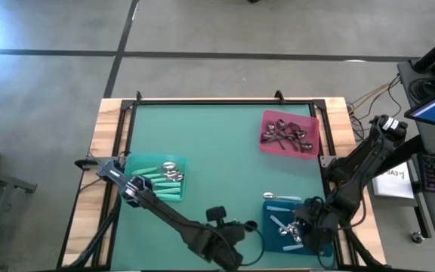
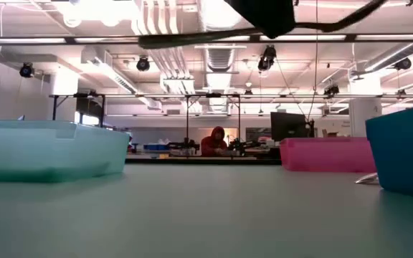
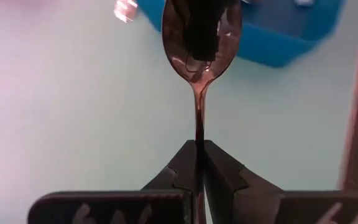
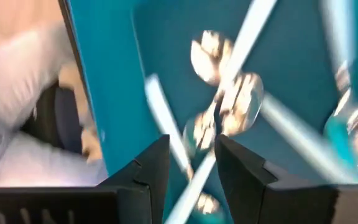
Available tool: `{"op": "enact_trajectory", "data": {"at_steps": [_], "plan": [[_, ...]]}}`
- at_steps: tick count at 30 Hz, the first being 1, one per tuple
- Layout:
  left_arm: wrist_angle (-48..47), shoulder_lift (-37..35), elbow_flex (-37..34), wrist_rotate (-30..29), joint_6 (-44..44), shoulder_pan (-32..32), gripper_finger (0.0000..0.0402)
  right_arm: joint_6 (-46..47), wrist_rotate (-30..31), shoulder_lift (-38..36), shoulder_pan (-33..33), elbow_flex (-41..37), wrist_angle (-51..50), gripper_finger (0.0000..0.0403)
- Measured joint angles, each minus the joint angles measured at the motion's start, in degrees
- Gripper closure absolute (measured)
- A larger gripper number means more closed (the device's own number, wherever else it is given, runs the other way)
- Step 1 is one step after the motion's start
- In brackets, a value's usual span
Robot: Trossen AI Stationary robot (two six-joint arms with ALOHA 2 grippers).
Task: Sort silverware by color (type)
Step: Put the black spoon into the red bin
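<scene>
Near the tabletop's front edge, the left hand is clamped on the thin handle of a dark metal spoon. The right hand hangs with fingers parted above pale-blue-handled spoons in the blue tray.

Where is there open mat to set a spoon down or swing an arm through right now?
The green mat is bare across its middle and far-left area, between the teal tray and the pink tray. The near-right is crowded: the blue tray, a loose spoon and both end effectors.
</scene>
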Motion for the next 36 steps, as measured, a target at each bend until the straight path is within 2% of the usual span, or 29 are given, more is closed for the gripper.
{"op": "enact_trajectory", "data": {"at_steps": [5,15,21,25,32,36], "plan": [[-5.4,-4.6,0.2,-6.6,0.5,0.4,0.0401,-7.3,8.6,-2.6,-5.3,1.2,-0.2,0.0284],[-14.6,-9.9,0.3,-17.5,3.6,2.4,0.0401,-35.9,8.3,-3.1,-25.8,4.8,1.1,0.0284],[-20.7,-9.6,-1.7,-17.1,6.2,7.4,0.0402,-52.1,8.3,-3.1,-36.7,3.9,8.4,0.0284],[-21.6,-9.7,-2.9,-13.5,11.8,11.4,0.0402,-58.5,7.7,-3.0,-42.7,3.5,11.7,0.0284],[-22.0,-12.8,-5.9,-11.0,16.7,16.2,0.0402,-60.7,7.8,-3.0,-47.8,1.4,12.8,0.0284],[-20.8,-18.5,-12.2,-10.2,15.9,17.7,0.0402,-60.2,7.8,-3.0,-47.9,-1.1,15.4,0.0284]]}}
